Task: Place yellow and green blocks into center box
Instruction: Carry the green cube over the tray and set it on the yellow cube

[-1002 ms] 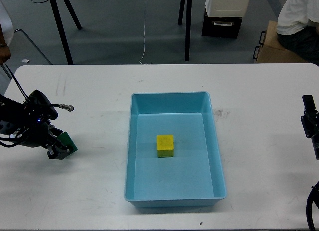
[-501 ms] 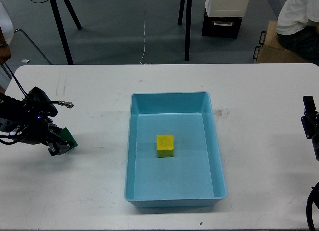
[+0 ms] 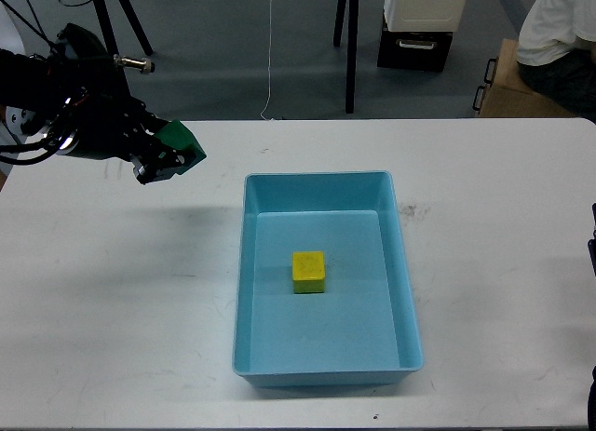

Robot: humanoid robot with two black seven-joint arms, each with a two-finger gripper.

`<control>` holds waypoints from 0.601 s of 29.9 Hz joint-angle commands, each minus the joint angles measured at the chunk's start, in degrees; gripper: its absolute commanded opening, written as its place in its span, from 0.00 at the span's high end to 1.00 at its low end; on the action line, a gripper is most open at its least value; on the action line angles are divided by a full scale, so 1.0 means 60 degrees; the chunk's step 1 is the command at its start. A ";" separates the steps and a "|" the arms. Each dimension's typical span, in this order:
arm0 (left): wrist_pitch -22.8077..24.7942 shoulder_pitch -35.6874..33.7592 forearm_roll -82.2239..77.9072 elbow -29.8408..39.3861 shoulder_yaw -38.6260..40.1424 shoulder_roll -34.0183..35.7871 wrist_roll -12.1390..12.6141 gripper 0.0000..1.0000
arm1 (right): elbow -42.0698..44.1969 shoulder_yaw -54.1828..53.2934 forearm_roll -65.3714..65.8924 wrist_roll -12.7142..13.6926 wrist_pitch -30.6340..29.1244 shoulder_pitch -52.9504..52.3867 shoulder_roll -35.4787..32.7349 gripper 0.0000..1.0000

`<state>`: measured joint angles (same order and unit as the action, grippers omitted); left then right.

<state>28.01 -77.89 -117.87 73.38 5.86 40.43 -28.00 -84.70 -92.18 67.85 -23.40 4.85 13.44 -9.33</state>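
A light blue box [image 3: 408, 305] stands in the middle of the white table. A yellow block [image 3: 308, 271] lies inside it, near its middle. My left gripper [image 3: 168, 159] is shut on a green block [image 3: 182, 146] and holds it up in the air, to the upper left of the box's far left corner. My right arm [image 3: 592, 254] only shows as a dark sliver at the right edge; its gripper is out of view.
The white table [image 3: 121, 310] spreads around the box. Beyond its far edge are black stand legs [image 3: 350, 49], a white and black case [image 3: 424, 21], a cardboard box [image 3: 503, 87] and a seated person [image 3: 559, 31].
My left gripper has lifted the green block off the table at the left and carried it up and to the right, toward the box. My right arm has drawn back out of view.
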 commanded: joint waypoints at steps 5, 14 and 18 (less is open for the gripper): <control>-0.0001 -0.0510 -0.0204 0.0148 -0.0113 -0.2283 -0.0001 0.77 | 0.0142 -0.0208 0.0000 0.0003 0.0011 0.0001 0.0002 0.02; -0.0001 -0.0613 -0.0643 -0.0173 -0.1664 -0.3940 -0.0001 0.76 | 0.0157 -0.0222 -0.0015 0.0003 0.0026 0.0001 0.0002 0.02; -0.0001 -0.0452 -0.1111 -0.0481 -0.1988 -0.4350 -0.0001 0.75 | 0.0142 -0.0222 -0.0015 0.0003 0.0026 0.0001 0.0002 0.02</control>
<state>28.00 -81.30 -122.63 71.59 -4.88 16.01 -28.01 -83.76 -93.52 67.77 -23.38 5.01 13.45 -9.31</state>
